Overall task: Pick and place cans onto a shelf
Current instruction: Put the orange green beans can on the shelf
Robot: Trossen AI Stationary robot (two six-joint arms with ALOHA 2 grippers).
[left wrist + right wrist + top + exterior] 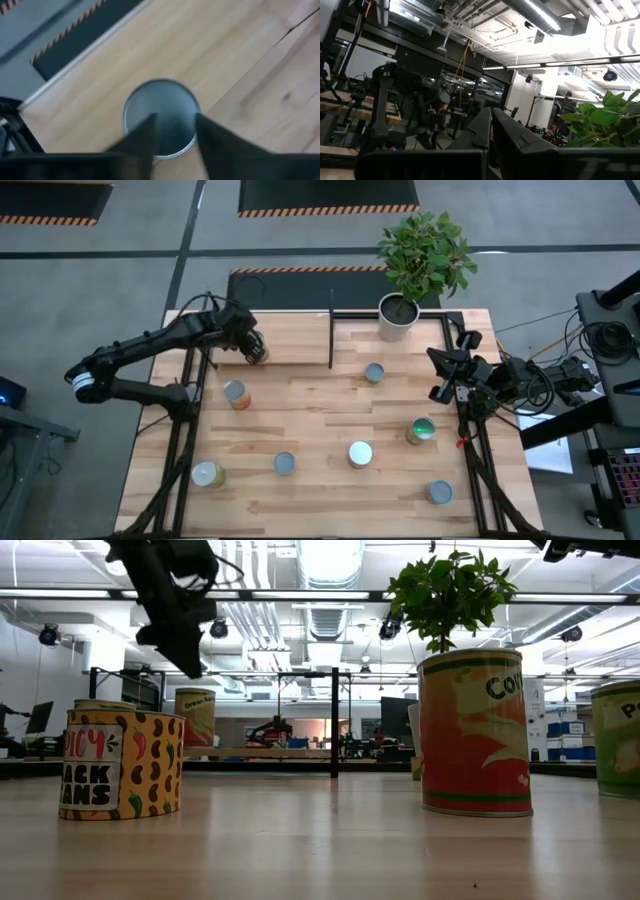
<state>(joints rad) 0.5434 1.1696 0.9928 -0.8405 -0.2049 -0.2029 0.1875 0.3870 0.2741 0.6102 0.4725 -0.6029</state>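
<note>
My left gripper [250,346] hangs over the left half of the shelf [290,340], a light-wood panel with a black divider bar at the table's far side. It is nearly shut, just above a silvery-topped can [160,107] that stands upright on the shelf. The low view shows the gripper [190,665] clear above that can [195,717]. My right gripper [443,377] waits shut at the table's right edge, touching nothing. Several more cans stand on the table, among them an orange-labelled one [236,393] and a green one [421,430].
A white pot with a green plant [398,315] stands on the table, right of the shelf. Cans stand at mid-table [374,372], [360,453], [285,463] and near the front edge [208,474], [438,492]. Black frame posts run along both table sides.
</note>
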